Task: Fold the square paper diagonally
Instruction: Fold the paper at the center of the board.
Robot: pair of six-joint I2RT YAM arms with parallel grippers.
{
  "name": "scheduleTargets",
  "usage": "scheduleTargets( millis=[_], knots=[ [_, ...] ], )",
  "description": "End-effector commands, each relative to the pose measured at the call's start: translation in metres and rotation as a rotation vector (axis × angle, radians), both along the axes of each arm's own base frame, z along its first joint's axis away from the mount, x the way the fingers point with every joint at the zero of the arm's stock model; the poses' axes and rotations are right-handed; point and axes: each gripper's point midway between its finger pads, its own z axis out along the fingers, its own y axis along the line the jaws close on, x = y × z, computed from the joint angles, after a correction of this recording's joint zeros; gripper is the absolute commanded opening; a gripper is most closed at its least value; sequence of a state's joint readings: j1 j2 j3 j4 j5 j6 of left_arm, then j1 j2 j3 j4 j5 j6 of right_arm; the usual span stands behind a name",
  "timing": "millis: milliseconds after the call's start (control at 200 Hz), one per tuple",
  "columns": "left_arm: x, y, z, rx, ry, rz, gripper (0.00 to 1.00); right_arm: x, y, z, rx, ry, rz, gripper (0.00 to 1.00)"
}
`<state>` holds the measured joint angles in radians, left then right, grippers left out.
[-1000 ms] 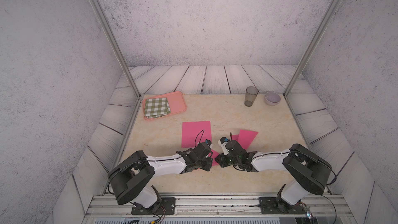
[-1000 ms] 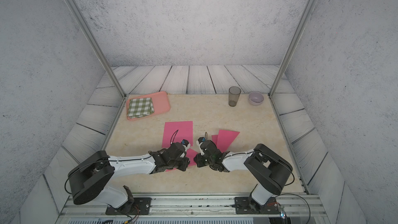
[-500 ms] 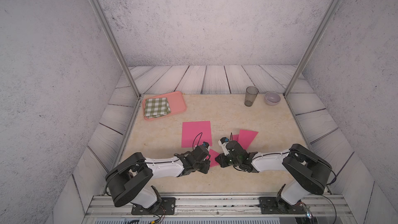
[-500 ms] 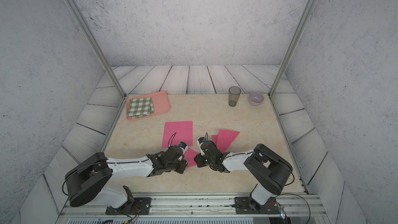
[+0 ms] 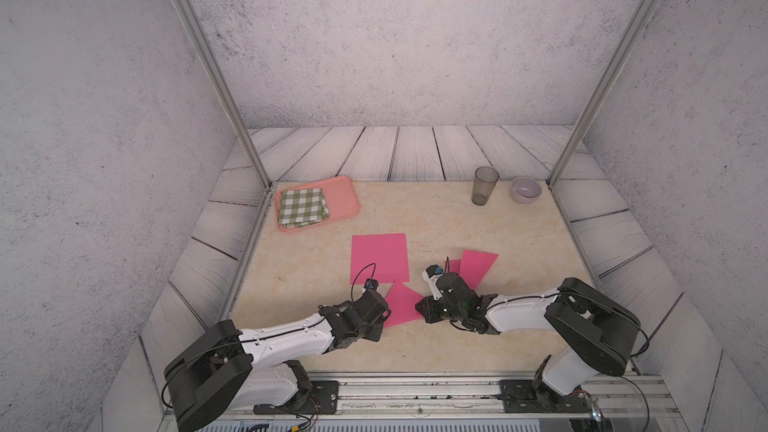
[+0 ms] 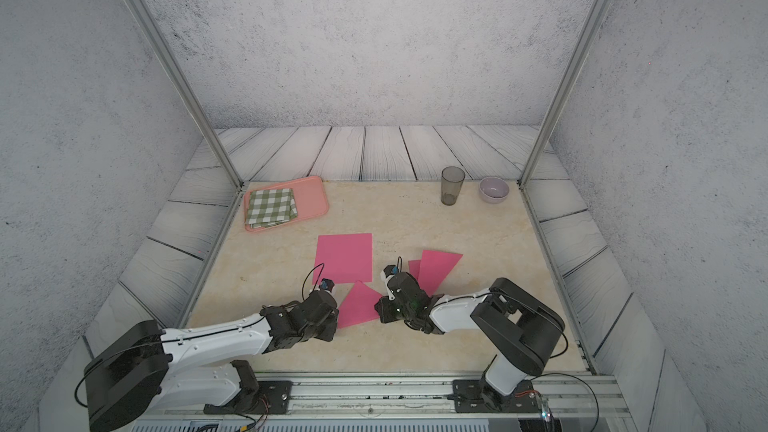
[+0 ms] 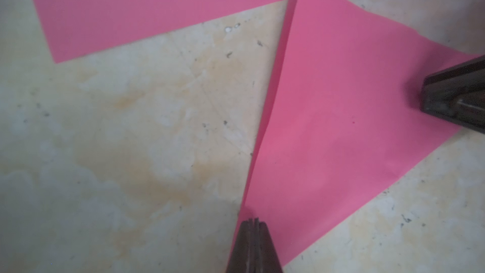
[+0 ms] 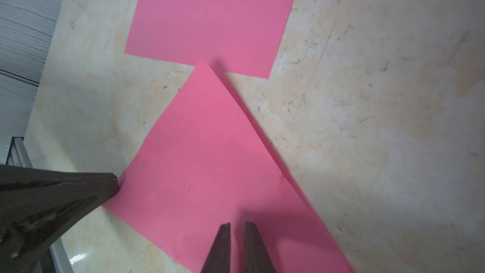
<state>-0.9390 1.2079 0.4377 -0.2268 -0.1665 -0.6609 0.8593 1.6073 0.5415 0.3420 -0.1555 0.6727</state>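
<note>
The desk (image 5: 316,251) carries a flat pink sheet (image 5: 379,258) near its middle. Just in front of it lies the folded paper (image 5: 401,303), a pink triangle whose 2 layers sit slightly misaligned along 1 edge, its tip reaching the sheet's near edge. The left gripper (image 7: 254,223) has its fingers closed, tips touching 1 corner of the triangle. The right gripper (image 8: 237,224) rests over another corner, fingers a narrow gap apart, gripping nothing.
</note>
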Motion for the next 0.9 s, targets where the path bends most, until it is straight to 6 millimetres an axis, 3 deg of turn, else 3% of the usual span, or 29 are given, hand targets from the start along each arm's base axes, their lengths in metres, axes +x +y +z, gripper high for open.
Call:
scheduleTargets(
  millis=[0,140,200,280,365,465,535,616,686,786,896],
  knots=[
    [-0.005,0.023,-0.005,0.061,0.007,0.069,0.00,-0.033,-0.065,-0.064,-0.292,0.156,-0.060,0.16],
    [-0.009,0.027,-0.002,0.044,0.007,0.088,0.00,-0.031,-0.068,-0.064,-0.315,0.144,-0.060,0.16],
    [-0.008,0.027,0.009,0.039,0.002,0.089,0.00,-0.030,-0.067,-0.063,-0.317,0.139,-0.055,0.16],
    [-0.004,0.024,0.038,0.011,-0.027,0.093,0.00,-0.029,-0.066,-0.061,-0.318,0.134,-0.049,0.15],
    [0.006,0.013,0.083,-0.072,-0.108,0.078,0.00,-0.029,-0.064,-0.061,-0.315,0.133,-0.043,0.16],
    [0.013,-0.009,0.129,-0.208,-0.182,0.019,0.00,-0.027,-0.061,-0.060,-0.307,0.133,-0.041,0.15],
    [0.012,-0.032,0.144,-0.302,-0.179,-0.048,0.00,-0.027,-0.060,-0.061,-0.306,0.134,-0.040,0.16],
    [0.007,-0.062,0.137,-0.387,-0.129,-0.129,0.00,-0.026,-0.058,-0.062,-0.302,0.134,-0.037,0.16],
    [0.003,-0.080,0.115,-0.402,-0.043,-0.164,0.00,-0.026,-0.058,-0.063,-0.306,0.139,-0.036,0.16],
    [0.001,-0.090,0.074,-0.331,0.057,-0.163,0.00,-0.026,-0.056,-0.063,-0.304,0.139,-0.033,0.16],
    [0.006,-0.095,0.047,-0.297,0.075,-0.143,0.00,-0.026,-0.056,-0.063,-0.303,0.140,-0.031,0.16]
  ],
)
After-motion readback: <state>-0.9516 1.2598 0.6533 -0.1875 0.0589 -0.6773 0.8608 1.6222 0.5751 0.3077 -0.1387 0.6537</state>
